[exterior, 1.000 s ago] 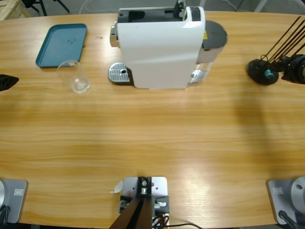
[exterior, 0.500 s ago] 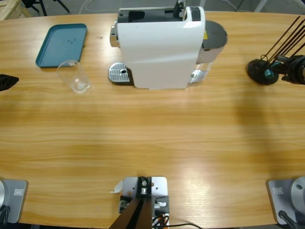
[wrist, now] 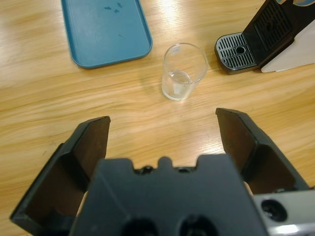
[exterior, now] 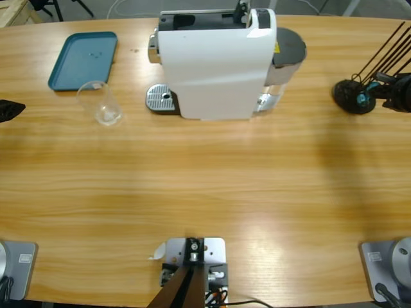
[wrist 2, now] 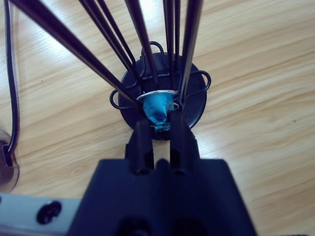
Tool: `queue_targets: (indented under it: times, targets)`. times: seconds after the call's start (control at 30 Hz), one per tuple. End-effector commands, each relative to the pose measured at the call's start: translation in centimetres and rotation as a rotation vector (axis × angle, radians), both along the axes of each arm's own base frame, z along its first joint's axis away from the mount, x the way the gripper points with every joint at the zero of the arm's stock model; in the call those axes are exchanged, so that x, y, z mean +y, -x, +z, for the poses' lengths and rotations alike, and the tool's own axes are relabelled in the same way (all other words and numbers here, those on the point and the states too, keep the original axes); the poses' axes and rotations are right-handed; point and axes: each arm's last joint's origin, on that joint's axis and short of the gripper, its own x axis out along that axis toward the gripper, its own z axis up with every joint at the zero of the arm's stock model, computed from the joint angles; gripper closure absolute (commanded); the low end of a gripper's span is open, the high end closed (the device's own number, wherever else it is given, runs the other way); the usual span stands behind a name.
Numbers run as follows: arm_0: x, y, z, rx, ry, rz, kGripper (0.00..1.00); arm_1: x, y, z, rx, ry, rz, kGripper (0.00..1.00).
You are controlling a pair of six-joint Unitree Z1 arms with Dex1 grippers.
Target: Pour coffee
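**Left jaws wide before the glass, right jaws narrow on a blue capsule**

Left black two-jaw gripper [wrist: 165, 135]: spread wide, nothing between the 2 fingers, bare wood below. Straight ahead of the gap, apart from both fingertips, an empty clear drinking glass [wrist: 183, 71], upright on the long wooden table [wrist: 44, 108]. Past the glass and off toward the left finger's side, a flat teal rectangular plastic tray [wrist: 106, 29], a few dark specks on its surface. Beyond the right finger, a round perforated metal drip grille [wrist: 236, 51] at the foot of the white and black coffee machine [wrist: 285, 34].

Right black two-jaw gripper [wrist 2: 158, 129]: fingers drawn close together, tips at the near end of a small blue coffee capsule [wrist 2: 156, 109], its silver rim on the far side. Just behind the fingertips, the capsule seated in a round black wire capsule stand [wrist 2: 194, 105], thin black rods fanning up and out past the fingers. Far off to the left finger's side, a dark cable running along the wood.

From above: left gripper [exterior: 8, 109] only a black tip at the table's edge, glass [exterior: 101, 102] near it, tray [exterior: 83, 59] just beyond the glass, coffee machine [exterior: 215, 64] further along. Right gripper [exterior: 384, 97] at the opposite edge, against the black stand [exterior: 350, 96], well apart from the machine.
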Motion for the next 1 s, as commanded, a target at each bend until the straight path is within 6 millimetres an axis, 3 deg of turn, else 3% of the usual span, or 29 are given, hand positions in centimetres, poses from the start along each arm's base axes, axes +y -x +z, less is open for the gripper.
queue_targets:
  times: [0.03,0.67,1.0]
  targets:
    - [-0.2,-0.4,-1.3,0.042,-0.033,-0.005,0.073,-0.4,0.9,2.8,-0.03,0.016,-0.016,1.0]
    - [-0.4,-0.6,-1.5,0.043,-0.04,-0.007,0.075,-0.2,1.0,11.8,-0.103,0.05,-0.005,1.0]
    - [-0.4,-0.6,-1.6,0.042,-0.039,-0.009,0.077,-0.2,1.4,14.4,-0.122,0.062,0.005,1.0]
